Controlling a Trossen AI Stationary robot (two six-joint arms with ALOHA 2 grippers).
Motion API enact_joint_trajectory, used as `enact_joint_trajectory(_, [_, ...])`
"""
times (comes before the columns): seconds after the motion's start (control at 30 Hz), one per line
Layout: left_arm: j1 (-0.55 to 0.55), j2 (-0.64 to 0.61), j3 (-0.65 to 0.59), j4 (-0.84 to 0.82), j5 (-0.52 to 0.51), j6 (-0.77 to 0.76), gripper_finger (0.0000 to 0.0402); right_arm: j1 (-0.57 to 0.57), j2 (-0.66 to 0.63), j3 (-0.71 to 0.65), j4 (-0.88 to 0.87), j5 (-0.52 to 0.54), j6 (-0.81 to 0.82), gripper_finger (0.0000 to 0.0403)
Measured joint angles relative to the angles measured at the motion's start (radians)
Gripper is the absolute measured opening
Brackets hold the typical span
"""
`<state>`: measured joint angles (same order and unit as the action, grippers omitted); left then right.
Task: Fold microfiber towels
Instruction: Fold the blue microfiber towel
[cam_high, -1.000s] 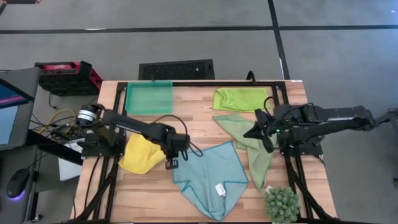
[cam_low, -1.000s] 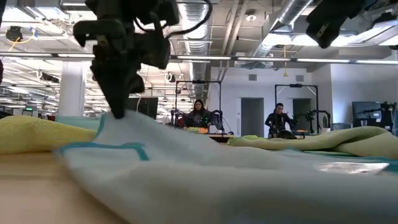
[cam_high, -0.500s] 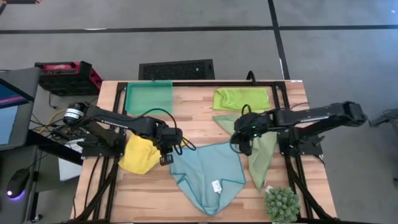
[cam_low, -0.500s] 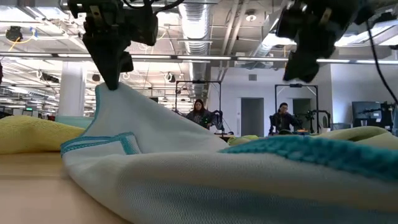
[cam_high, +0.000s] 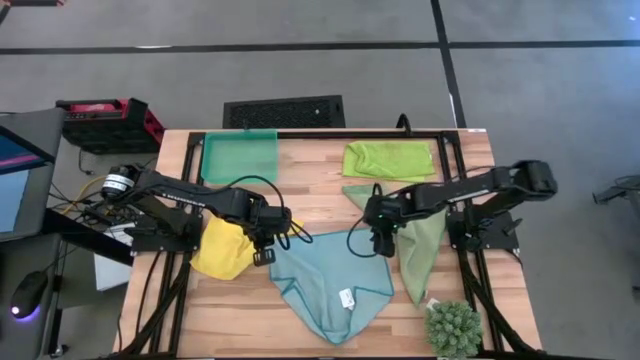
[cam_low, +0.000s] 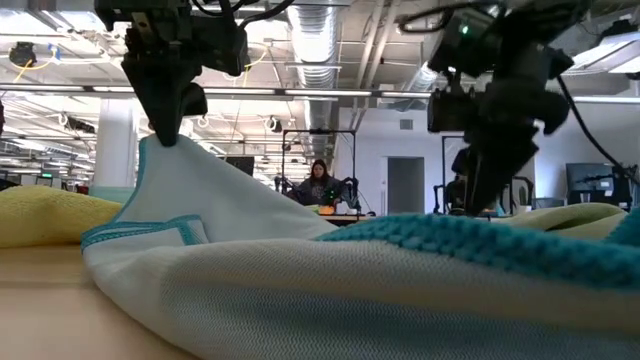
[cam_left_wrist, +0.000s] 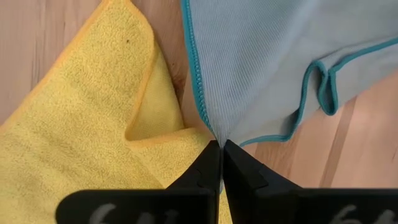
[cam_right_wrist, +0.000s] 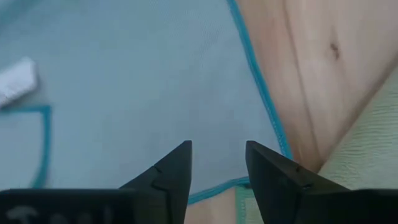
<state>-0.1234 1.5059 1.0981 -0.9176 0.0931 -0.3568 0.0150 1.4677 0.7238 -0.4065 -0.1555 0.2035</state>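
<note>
A light blue towel (cam_high: 335, 285) lies rumpled on the wooden table (cam_high: 320, 195) and serves as the landmark here; a white tag (cam_high: 347, 298) sits on its surface, and a teal stitched edge runs round it.

The left gripper (cam_high: 268, 243) is clenched on one corner of the light blue towel, at the side facing the yellow towel (cam_high: 225, 247); in the low view that corner is pinched and drawn up into a peak above the table; in the left wrist view the two dark fingers (cam_left_wrist: 208, 171) meet tight on the hem, with yellow cloth just beside them.

The right gripper (cam_high: 378, 240) hangs over the opposite corner of the light blue towel, the side facing the sage green towel (cam_high: 415, 240); its fingers (cam_right_wrist: 174, 171) stand apart with blue cloth showing between them, grasping nothing.

The yellow towel lies bunched and touching the blue one at the lifted corner; the sage green towel lies just beside the blue one, stretched in a long crumpled strip; the lime green towel (cam_high: 388, 160) lies beyond the sage one, well apart from the blue towel.

A teal-green tray (cam_high: 240, 157) sits beyond the yellow towel; a small spiky green plant (cam_high: 453, 328) stands near the sage towel's end; far behind the blue towel in the low view, a person sits in the room.
</note>
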Motion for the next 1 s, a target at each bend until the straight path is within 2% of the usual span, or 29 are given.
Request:
enact_joint_trajectory(0.3, [0.000,0.000,0.001,0.000,0.000,-0.004,0.0000,-0.034,0.100,0.000,0.024,0.003,-0.020,0.0172])
enact_joint_trajectory(0.57, [0.000,-0.001,0.001,0.000,0.000,-0.005,0.0000,-0.044,0.088,0.001,0.031,0.005,-0.029,0.0173])
enact_joint_trajectory(0.77, [0.000,-0.001,0.002,0.000,0.001,-0.005,0.0000,-0.046,0.070,0.001,0.024,0.062,-0.062,0.0168])
enact_joint_trajectory(1.0, [0.000,-0.001,0.002,0.000,0.001,-0.006,0.0000,-0.050,0.132,0.004,0.018,0.080,-0.132,0.0166])
